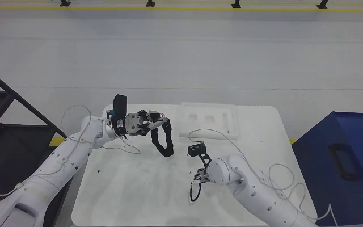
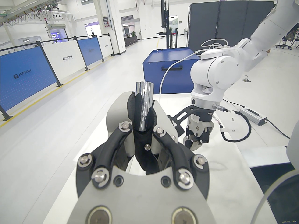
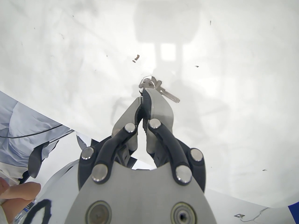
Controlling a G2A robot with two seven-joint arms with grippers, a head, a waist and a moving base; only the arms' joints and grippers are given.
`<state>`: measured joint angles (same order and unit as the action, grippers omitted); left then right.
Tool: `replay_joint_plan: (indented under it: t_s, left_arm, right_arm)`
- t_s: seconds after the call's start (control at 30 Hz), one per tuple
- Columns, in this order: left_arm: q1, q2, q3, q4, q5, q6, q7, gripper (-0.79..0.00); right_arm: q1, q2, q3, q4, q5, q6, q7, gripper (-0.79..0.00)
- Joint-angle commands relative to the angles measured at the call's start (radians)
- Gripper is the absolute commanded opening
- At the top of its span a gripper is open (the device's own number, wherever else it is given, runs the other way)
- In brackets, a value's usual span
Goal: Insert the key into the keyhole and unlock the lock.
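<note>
At the tips of the right gripper [image 3: 143, 97], fingers pressed together pinch just the head of the small silver metal key [image 3: 163, 92], low over the white table [image 3: 70, 47]; it may swivel. Well apart, the left gripper [image 2: 143, 108] clamps the black-sleeved, chrome-barrelled cable lock [image 2: 144, 89], where a skewed blade would jam.

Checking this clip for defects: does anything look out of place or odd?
Only minor things. Brown crumbs lie on the table near the key. The right gripper pinches the key with its very tips, blade sticking out to one side. The lock in the left gripper looks normal.
</note>
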<state>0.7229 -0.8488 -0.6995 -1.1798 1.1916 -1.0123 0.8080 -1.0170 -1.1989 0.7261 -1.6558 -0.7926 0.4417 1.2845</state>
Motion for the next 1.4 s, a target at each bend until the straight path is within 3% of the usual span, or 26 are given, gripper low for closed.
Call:
replay_joint_plan:
  t_s: [0.0,0.5,1.37]
  left_arm:
    - [0.0,0.0,0.0,0.0,0.0,0.0,0.0,-0.785]
    - [0.0,0.0,0.0,0.0,0.0,0.0,0.0,-0.785]
    - [0.0,0.0,0.0,0.0,0.0,0.0,0.0,-0.785]
  right_arm:
    - [-0.004,0.0,0.009,0.013,0.015,-0.009,-0.006,-0.56]
    - [-0.006,-0.014,0.063,0.15,0.188,-0.128,-0.096,-0.57]
    - [0.027,-0.03,0.053,0.222,0.293,-0.222,-0.076,-0.588]
